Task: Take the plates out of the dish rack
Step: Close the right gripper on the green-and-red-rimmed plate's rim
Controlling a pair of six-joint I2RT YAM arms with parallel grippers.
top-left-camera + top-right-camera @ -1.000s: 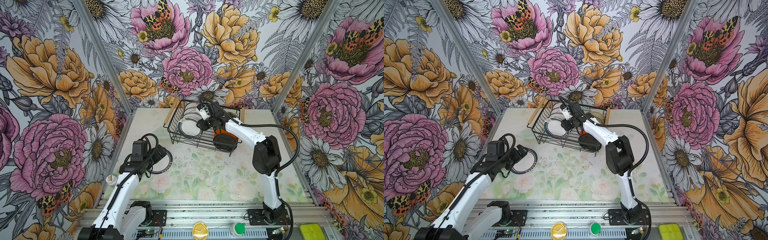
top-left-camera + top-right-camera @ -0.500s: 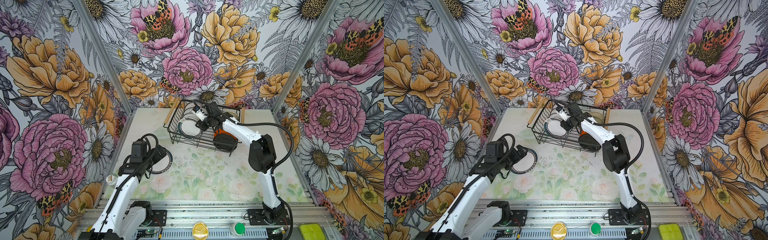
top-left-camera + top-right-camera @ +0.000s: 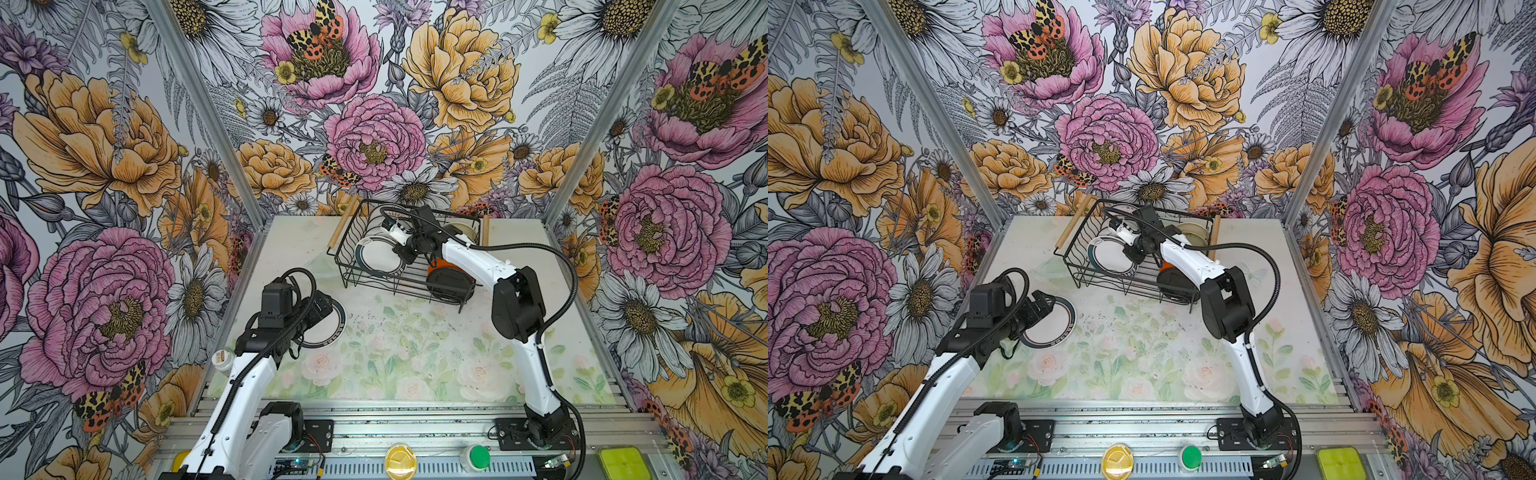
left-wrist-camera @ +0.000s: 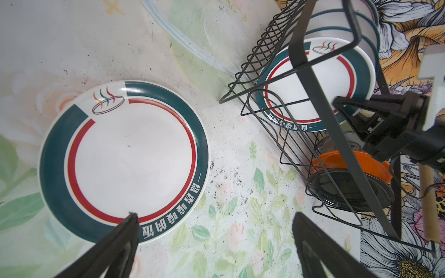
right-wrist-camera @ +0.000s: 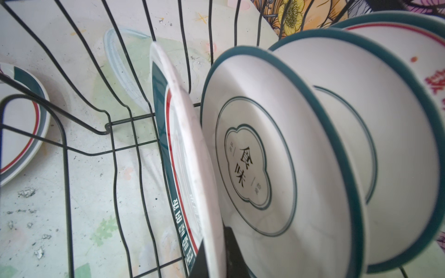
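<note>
Now that the right gripper (image 3: 405, 252) is newly pinched onto the rim of the front plate (image 3: 376, 259), at the left end of the dish rack (image 3: 341, 227), lift-out is judged ready; the left gripper (image 4: 216, 217) is held spread over an unloaded plate (image 4: 125, 158).

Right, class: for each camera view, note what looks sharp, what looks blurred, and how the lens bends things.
Right wrist view: dish rack wires crisp, teal-rimmed plates smeared at their rims. Left wrist view: plate on the table sharp, left pincer dark and soft-edged. In both top views: even light, walls splaying outward.
</note>
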